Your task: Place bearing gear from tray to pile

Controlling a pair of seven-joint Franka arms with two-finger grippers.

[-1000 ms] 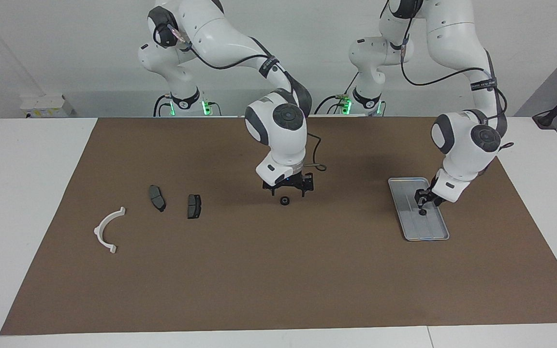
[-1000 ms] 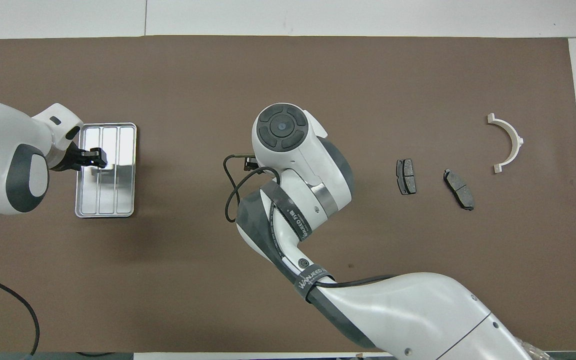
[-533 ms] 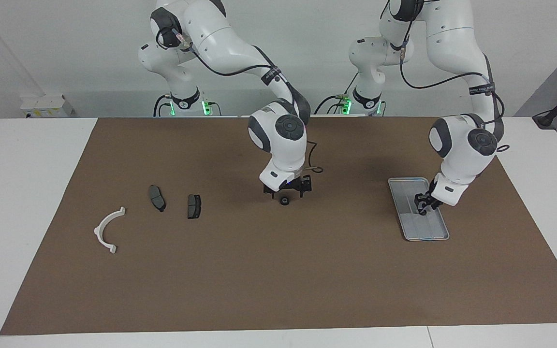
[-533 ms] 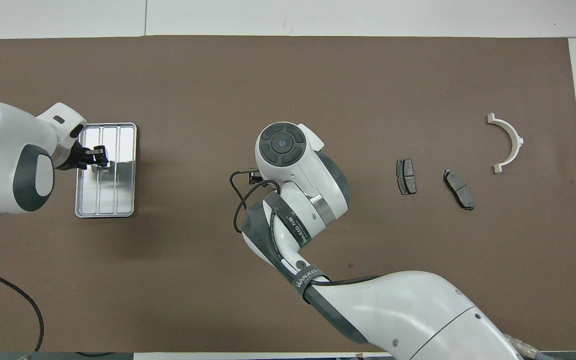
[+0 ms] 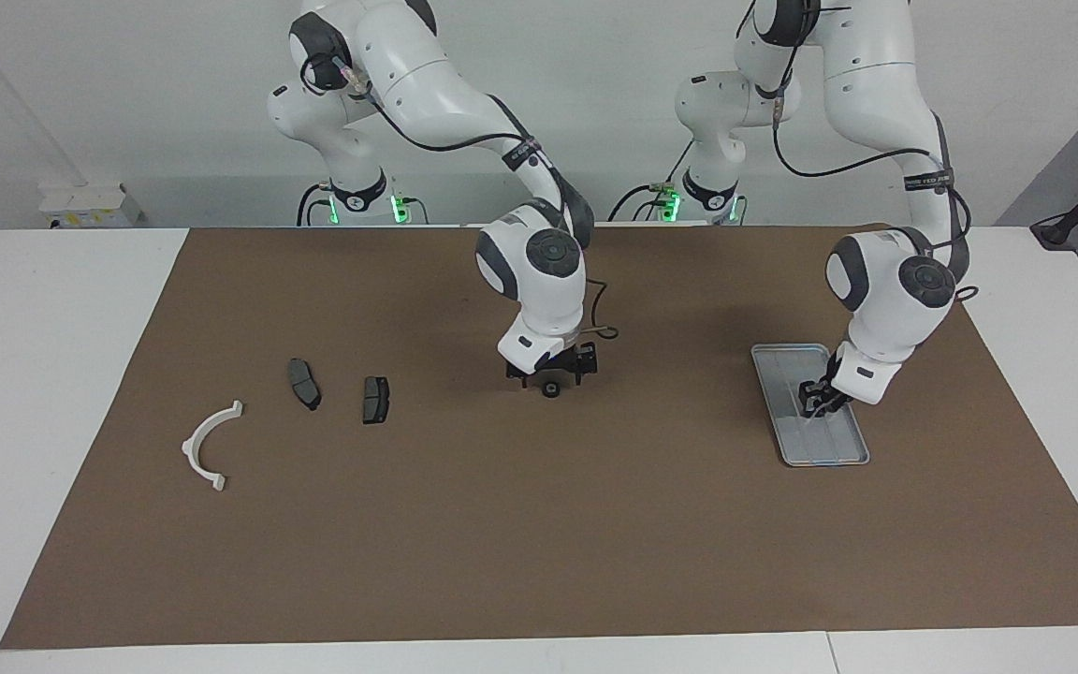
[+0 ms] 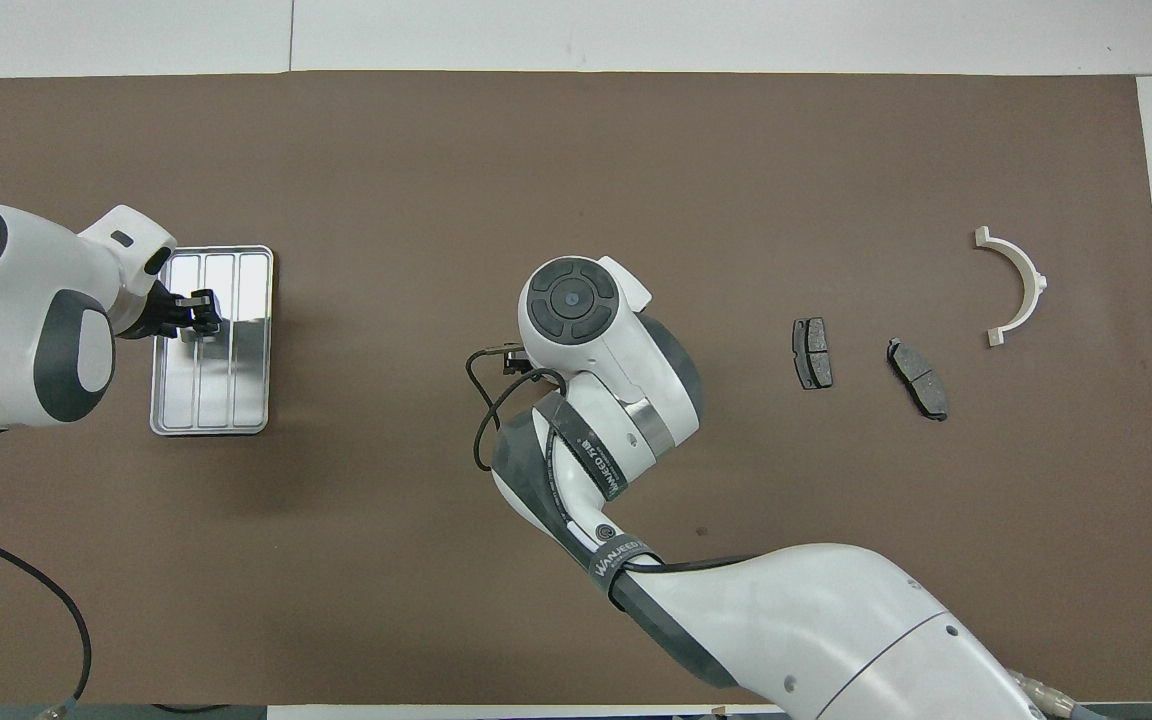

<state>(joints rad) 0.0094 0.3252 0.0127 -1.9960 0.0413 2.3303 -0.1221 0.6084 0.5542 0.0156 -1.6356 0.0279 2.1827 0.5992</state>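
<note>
A small black bearing gear (image 5: 550, 390) lies on the brown mat near the table's middle. My right gripper (image 5: 549, 373) is low over it, open, one finger on each side of the gear; in the overhead view its own wrist hides both. The silver tray (image 5: 834, 445) lies toward the left arm's end, also in the overhead view (image 6: 236, 390). My left gripper (image 5: 812, 404) is down in the tray (image 6: 201, 312), with something small and dark at its tip. The pile lies toward the right arm's end: a white half-ring bracket (image 5: 195, 432) and two dark brake pads (image 5: 304, 383) (image 5: 375, 399).
The brown mat (image 5: 539, 543) covers most of the white table. In the overhead view the pads (image 6: 812, 353) (image 6: 918, 378) and the bracket (image 6: 1031, 280) lie apart from each other. The right arm's forearm (image 6: 796, 610) spans the mat near the robots.
My right gripper has sunk slightly over the gear, which has not moved. My left gripper has sunk a little into the tray.
</note>
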